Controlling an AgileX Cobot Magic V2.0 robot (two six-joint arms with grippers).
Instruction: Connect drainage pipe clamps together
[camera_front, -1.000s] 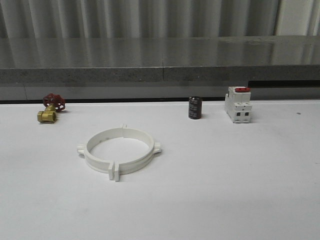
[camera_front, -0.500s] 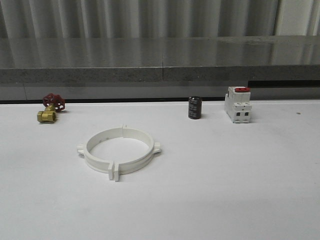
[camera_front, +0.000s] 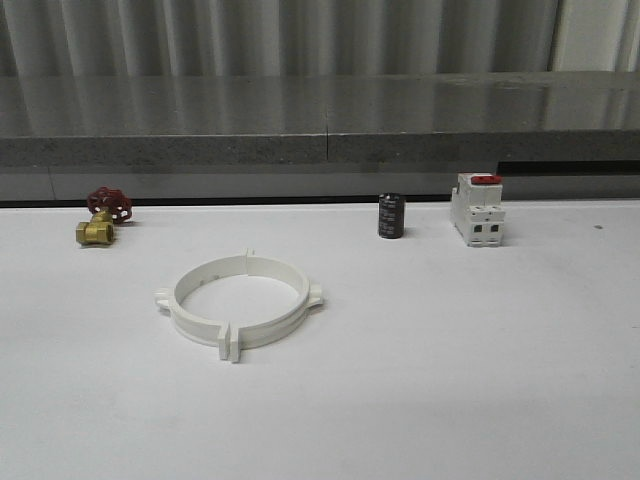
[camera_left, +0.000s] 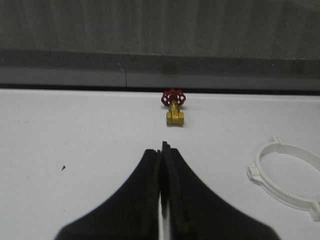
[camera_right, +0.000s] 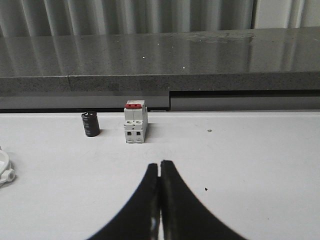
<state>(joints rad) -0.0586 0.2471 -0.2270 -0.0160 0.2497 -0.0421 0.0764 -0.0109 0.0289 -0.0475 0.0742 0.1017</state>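
Note:
The two white drainage pipe clamps (camera_front: 238, 305) lie on the white table left of centre, set end to end as one wide ring with tabs meeting at front and back. Part of that ring (camera_left: 287, 175) shows in the left wrist view, well off to the side of my left gripper (camera_left: 161, 150), which is shut with nothing in it. An ear of the ring (camera_right: 5, 170) peeks in at the edge of the right wrist view. My right gripper (camera_right: 160, 165) is shut and empty too, hovering over bare table short of the breaker.
A brass valve with a red handwheel (camera_front: 100, 217) stands at the back left. A black cylinder (camera_front: 391, 216) and a white breaker with a red switch (camera_front: 477, 209) stand at the back right. A grey ledge (camera_front: 320, 150) runs along the table's far edge.

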